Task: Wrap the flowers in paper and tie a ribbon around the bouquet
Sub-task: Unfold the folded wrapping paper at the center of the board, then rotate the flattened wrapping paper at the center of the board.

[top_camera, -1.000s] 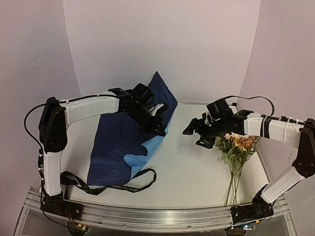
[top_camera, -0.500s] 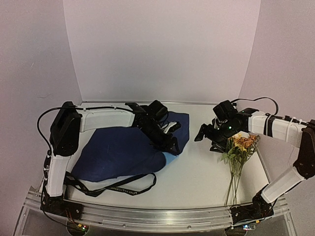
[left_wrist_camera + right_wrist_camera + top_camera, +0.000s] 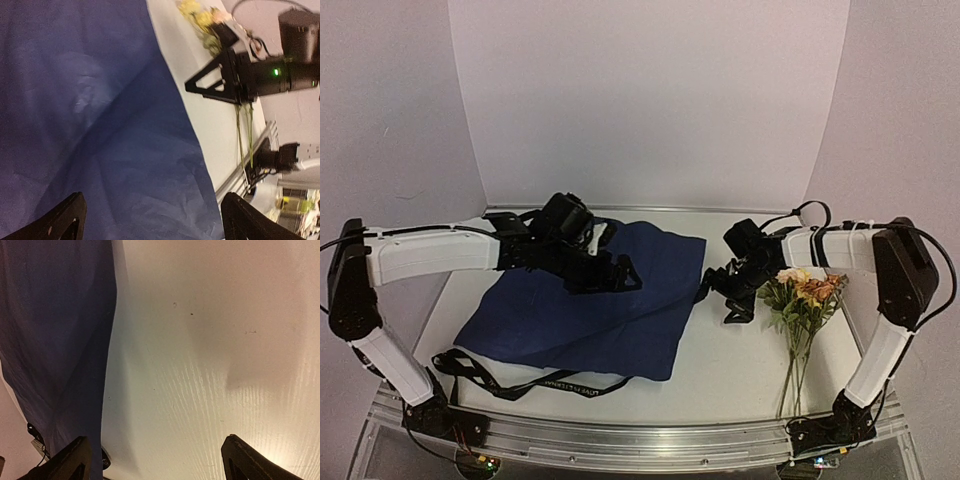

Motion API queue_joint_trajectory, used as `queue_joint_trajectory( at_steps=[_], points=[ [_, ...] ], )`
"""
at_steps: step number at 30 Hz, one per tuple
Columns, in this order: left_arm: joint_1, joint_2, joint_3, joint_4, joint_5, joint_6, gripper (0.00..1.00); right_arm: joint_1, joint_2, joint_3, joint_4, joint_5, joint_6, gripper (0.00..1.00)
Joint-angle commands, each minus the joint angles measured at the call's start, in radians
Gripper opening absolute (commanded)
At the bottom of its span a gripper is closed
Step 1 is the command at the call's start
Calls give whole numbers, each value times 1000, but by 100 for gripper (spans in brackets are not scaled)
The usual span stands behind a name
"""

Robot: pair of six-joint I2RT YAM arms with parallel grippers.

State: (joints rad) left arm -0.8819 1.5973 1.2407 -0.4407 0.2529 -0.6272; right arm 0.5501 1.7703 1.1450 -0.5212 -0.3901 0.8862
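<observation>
The paper (image 3: 570,315) lies spread flat on the table, dark blue side up. My left gripper (image 3: 620,272) hovers over its far middle, open and empty; in the left wrist view the paper (image 3: 90,115) fills the space between the open fingertips of that gripper (image 3: 152,200). My right gripper (image 3: 722,295) is open just off the paper's right edge, over bare table, with the paper's edge (image 3: 55,340) at the left of its own view. The flowers (image 3: 805,290) lie at the right, stems pointing to the near edge. The ribbon (image 3: 555,385) lies along the paper's near edge.
The white table (image 3: 740,360) has a metal rail (image 3: 640,440) along its near edge. White walls close in the back and both sides. In the left wrist view the right gripper (image 3: 225,82) and the flower stems (image 3: 246,135) show beyond the paper.
My left gripper opened and let go of the paper, which dropped flat, dark side up. The left arm drew back leftward. My right gripper moved left and down toward the paper's right edge.
</observation>
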Motion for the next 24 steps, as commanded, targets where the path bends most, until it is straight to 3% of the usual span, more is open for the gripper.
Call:
queue_joint_trajectory(
  at_steps=[1,8,10,14,17,21,24],
  points=[
    [138,-121,-159,-9,-180,-197,97,64,40,11,124,10,95,93],
    [352,-258,-342,-45,-214,-303,93,119,98,-32,269,41,202,81],
    [395,-274,-368,-49,-202,-322,91,124,95,-51,287,54,214,72],
    [448,-337,-410,-93,-258,-410,87,125,104,-75,326,64,235,37],
    [456,-365,-422,-129,-323,-457,87,125,118,-74,359,68,253,17],
    [472,-340,-401,-191,-379,-468,91,125,111,-80,377,91,256,0],
    [512,-323,-407,-167,-339,-440,91,125,58,-136,376,176,239,0]
  ],
)
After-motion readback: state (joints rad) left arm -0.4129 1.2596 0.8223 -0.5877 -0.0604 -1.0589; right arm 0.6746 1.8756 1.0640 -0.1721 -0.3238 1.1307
